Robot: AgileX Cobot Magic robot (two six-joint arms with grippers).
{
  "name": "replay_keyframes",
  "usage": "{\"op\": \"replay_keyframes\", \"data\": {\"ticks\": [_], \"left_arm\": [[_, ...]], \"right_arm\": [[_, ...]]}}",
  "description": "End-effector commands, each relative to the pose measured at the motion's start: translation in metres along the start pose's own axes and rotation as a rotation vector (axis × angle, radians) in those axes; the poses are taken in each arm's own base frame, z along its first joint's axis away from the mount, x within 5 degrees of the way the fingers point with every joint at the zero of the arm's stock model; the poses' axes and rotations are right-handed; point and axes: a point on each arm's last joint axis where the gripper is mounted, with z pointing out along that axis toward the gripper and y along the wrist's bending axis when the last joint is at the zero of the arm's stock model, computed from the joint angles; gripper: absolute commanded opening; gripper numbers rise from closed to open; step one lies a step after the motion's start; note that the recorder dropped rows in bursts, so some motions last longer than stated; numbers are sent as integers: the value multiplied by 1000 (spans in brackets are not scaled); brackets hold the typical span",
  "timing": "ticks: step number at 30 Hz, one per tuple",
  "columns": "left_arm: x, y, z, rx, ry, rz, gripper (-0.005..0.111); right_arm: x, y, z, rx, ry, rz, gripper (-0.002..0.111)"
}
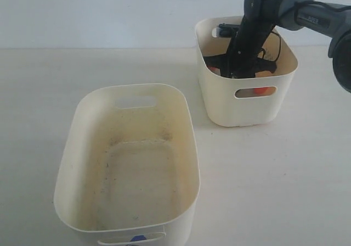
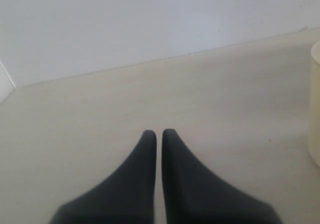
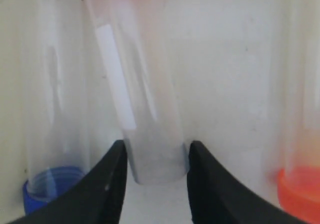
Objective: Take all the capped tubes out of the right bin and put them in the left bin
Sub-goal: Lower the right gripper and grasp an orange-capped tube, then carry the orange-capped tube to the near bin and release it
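Right pincer (image 3: pixel 157 146), down inside right bin (image 1: pixel 249 111), has jaws clamped on clear tube (image 3: pixel 145 84), only at its very end. Risk: slick plastic pivots or slips on lift. Blue-capped tube (image 3: pixel 50 114) & orange-capped tube (image 3: pixel 300 149), either side of pincer, could get knocked.

The pale table (image 1: pixel 274 174) bears the left bin (image 1: pixel 82 163) and the right bin (image 1: pixel 219 100) (well apart).

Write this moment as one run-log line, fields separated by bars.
right gripper: shut on clear tube inside right bin | left gripper: shut, empty, over table | phase: grasp
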Motion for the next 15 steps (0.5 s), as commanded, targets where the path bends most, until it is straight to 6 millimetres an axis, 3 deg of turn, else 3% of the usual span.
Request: {"op": "replay_keyframes", "data": {"ticks": [1, 15], "left_arm": [[-2, 0, 0, 2, -11, -17, 4], [-2, 0, 0, 2, -11, -17, 4]], "right_arm": [[2, 3, -16, 6, 15, -27, 0], [3, 7, -135, 59, -167, -102, 0]]}}
